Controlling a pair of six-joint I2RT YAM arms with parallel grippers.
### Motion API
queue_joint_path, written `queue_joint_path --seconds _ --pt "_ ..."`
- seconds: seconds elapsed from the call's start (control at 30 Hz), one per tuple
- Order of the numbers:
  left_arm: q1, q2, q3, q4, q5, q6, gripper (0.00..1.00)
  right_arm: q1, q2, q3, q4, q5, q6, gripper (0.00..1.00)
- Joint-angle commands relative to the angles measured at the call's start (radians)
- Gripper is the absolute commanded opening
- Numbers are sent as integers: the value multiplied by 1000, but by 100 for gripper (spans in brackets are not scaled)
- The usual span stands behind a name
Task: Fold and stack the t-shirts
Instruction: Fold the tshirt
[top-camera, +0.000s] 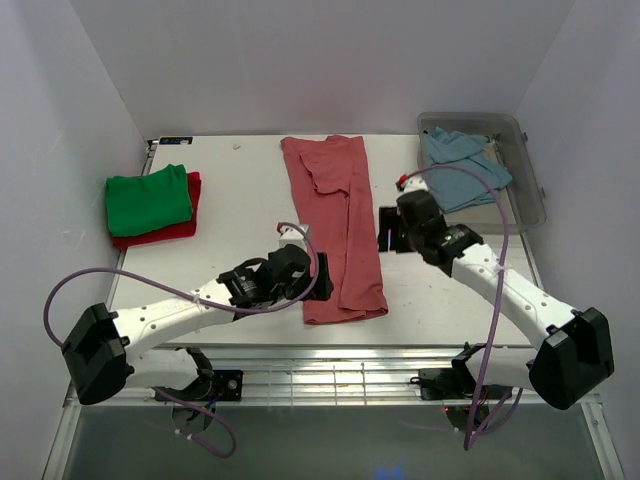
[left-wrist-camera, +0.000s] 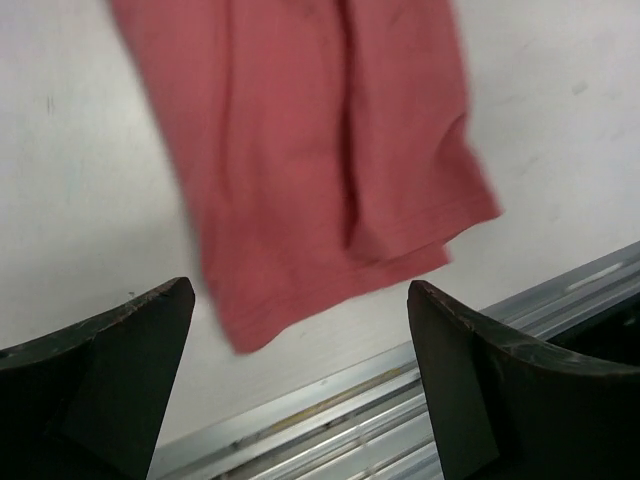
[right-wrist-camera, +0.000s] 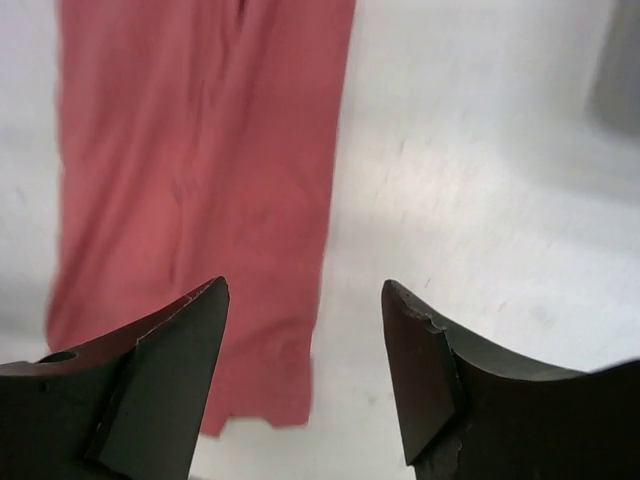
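A salmon-pink t-shirt (top-camera: 335, 230) lies folded into a long strip down the middle of the table, also seen in the left wrist view (left-wrist-camera: 320, 150) and the right wrist view (right-wrist-camera: 200, 180). A folded bright green t-shirt (top-camera: 148, 198) rests on a folded red t-shirt (top-camera: 170, 232) at the left. A light blue t-shirt (top-camera: 458, 162) lies crumpled in the bin. My left gripper (top-camera: 303, 263) (left-wrist-camera: 300, 288) hangs open by the strip's near left edge, holding nothing. My right gripper (top-camera: 389, 229) (right-wrist-camera: 304, 284) stands open just right of the strip, also holding nothing.
A clear plastic bin (top-camera: 528, 180) stands at the back right corner. The table's metal front rail (left-wrist-camera: 400, 400) runs close below the pink shirt's hem. White walls enclose the table on three sides.
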Motion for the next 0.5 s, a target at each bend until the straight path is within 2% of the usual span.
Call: queue_joint_path --seconds 0.0,0.13,0.27,0.47 --pt "2 -27 -131 -39 47 -91 98 74 -29 -232 -39 -52 165 69" --pt "1 -115 -282 64 90 -127 98 121 -119 -358 -23 -55 245 68" --pt "1 -187 -344 142 81 -148 98 128 -230 -422 -18 -55 289 68" --pt "1 -213 -407 242 76 -162 98 128 -279 -493 3 -68 320 68"
